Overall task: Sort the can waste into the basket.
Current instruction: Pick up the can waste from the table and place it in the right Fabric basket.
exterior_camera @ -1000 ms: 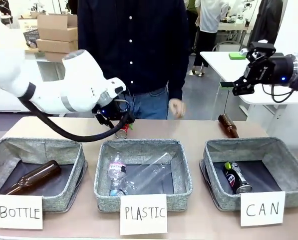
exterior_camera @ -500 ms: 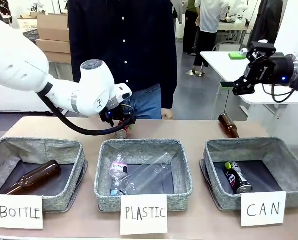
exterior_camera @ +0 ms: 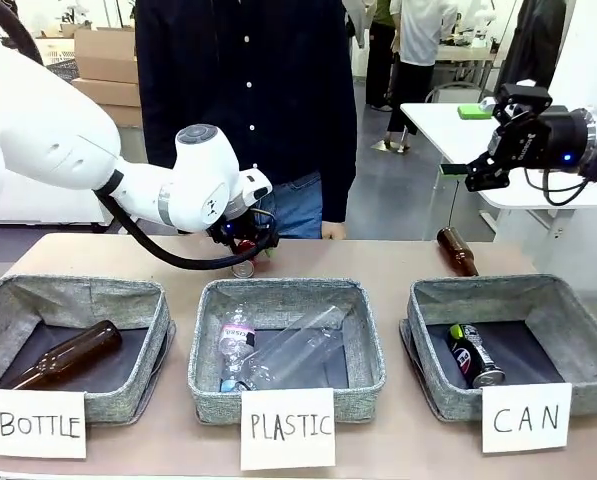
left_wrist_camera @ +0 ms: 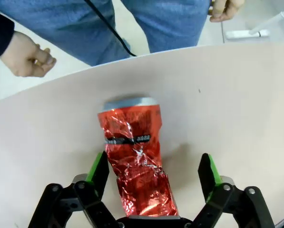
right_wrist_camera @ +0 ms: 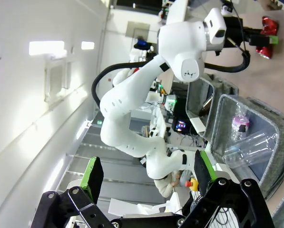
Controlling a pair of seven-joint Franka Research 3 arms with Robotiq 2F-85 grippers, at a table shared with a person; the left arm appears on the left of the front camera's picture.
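The bench [exterior_camera: 398, 262] is carrying three grey baskets along the lower part of the front view. The basket [exterior_camera: 508, 284] with the "CAN" sign [exterior_camera: 525, 418] is sitting at the lower right, and the black can [exterior_camera: 473, 355] is lying inside it. The left arm is reaching from the upper left toward the centre, placing the left claw [left_wrist_camera: 153, 161] low over the bench behind the middle basket [exterior_camera: 286, 290]. In the left wrist view this claw is standing spread. Its green pads [left_wrist_camera: 100, 168] are flanking the crumpled red can [left_wrist_camera: 134, 156], which is lying on the bench at frame centre. One pad is sitting just beside the can and the other is standing apart from it, so nothing is being pinched. The right claw [exterior_camera: 478, 175] is hanging spread and holding nothing at the upper right, well apart from the bench.

Step in hand, as judged: the grasp on the red can is being set up. The next move is calling for closing the pads on the crumpled body, lifting clear, carrying rightward past the middle basket, and releasing over the "CAN" basket
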